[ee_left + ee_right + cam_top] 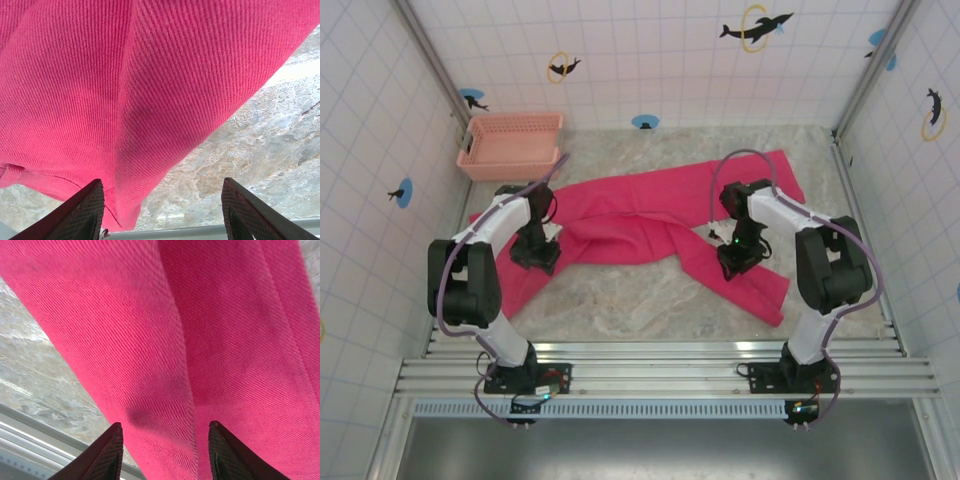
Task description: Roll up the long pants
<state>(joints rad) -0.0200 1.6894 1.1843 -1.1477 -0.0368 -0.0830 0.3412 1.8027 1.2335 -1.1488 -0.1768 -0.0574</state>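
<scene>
While long pants (640, 230) lie spread out, basket (510, 163) just beyond, far-left corner.

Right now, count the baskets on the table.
1. The basket sits in the far-left corner of the table, beyond the left arm. No other seems hidden.

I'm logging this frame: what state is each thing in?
long pants: unrolled, lying spread out, legs splayed.
basket: upright, at the far left corner.
left gripper: open, over the pants.
right gripper: open, over the pants.
</scene>
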